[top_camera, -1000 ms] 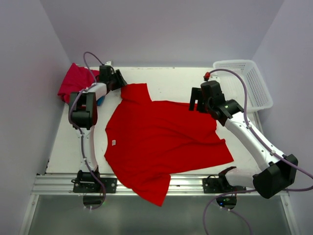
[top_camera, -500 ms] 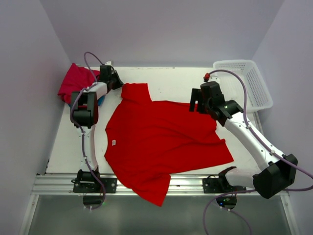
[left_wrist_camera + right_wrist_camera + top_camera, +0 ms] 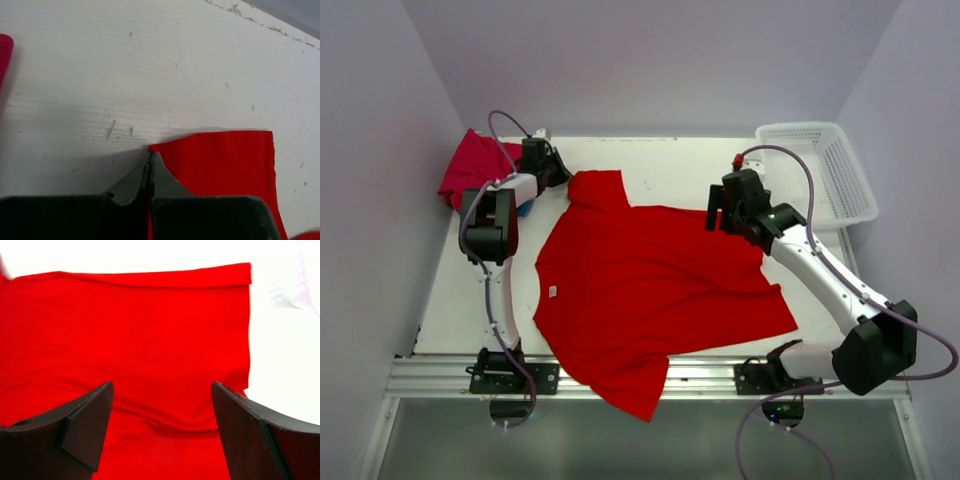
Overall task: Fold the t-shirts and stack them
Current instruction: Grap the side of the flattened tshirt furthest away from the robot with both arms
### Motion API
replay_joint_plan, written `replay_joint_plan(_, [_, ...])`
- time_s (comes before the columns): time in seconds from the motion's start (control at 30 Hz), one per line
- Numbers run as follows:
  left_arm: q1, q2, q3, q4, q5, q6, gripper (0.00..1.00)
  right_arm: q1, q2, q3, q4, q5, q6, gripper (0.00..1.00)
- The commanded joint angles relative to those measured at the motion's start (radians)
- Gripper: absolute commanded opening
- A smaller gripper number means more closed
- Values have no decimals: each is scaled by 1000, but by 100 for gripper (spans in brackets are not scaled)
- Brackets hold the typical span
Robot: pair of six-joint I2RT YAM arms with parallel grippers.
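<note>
A large bright red t-shirt (image 3: 650, 280) lies spread on the white table, one sleeve hanging over the near edge. At the far left sleeve corner (image 3: 225, 170), my left gripper (image 3: 560, 172) (image 3: 150, 154) is shut, with a sliver of red cloth pinched between its fingers. My right gripper (image 3: 718, 215) (image 3: 162, 387) hovers open over the far corner of the red shirt's hem, holding nothing. A crimson-pink t-shirt (image 3: 470, 165) lies bunched at the table's far left corner. A bit of teal-blue t-shirt (image 3: 525, 207) shows beneath it, beside the left arm.
A white mesh basket (image 3: 850, 180) stands at the far right corner, just behind the right arm. The enclosure walls close in on the left, the back and the right. Bare white table (image 3: 670, 165) lies behind the red shirt.
The left gripper has closed on the red shirt's sleeve corner. The right gripper has shifted slightly left and stayed open.
</note>
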Motion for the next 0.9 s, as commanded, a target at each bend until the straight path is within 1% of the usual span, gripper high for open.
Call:
replay_joint_plan(0.0, [13,-109,-19,35,-12,20,0,0,75,6,50,118,7,84])
replay_joint_plan(0.03, [13,-135,-14,29,-13,19,0,0,99,17,47,143,16,89])
replay_joint_plan(0.07, [13,-149,-13,27,-12,19,0,0,163,28,46,204,24,92])
replay_joint_plan(0.13, [13,-185,-2,14,-12,19,0,-8,236,69,38,246,43,97])
replay_joint_plan(0.17, [13,-195,6,7,-12,20,0,-11,307,86,33,298,54,98])
replay_joint_plan(0.27, [13,-224,39,-31,-13,35,0,-60,437,195,-43,352,137,98])
replay_joint_plan(0.3, [13,-230,44,-46,-16,39,0,-97,524,260,-94,353,186,96])
replay_joint_plan(0.33, [13,-239,49,-51,-19,40,0,-114,561,291,-121,353,209,94])
replay_joint_plan(0.4, [13,-242,65,-62,-21,51,0,-142,634,346,-161,364,252,86])
replay_joint_plan(0.5, [13,-251,67,-62,-26,54,0,-166,629,307,-99,335,264,77])
replay_joint_plan(0.6, [13,-250,70,-62,-13,49,0,-195,600,253,-33,307,272,72])
replay_joint_plan(0.73, [13,-244,75,-62,4,42,0,-231,584,244,38,255,248,72])
replay_joint_plan(0.87, [13,-242,69,-62,10,36,0,-255,581,246,124,127,218,72])
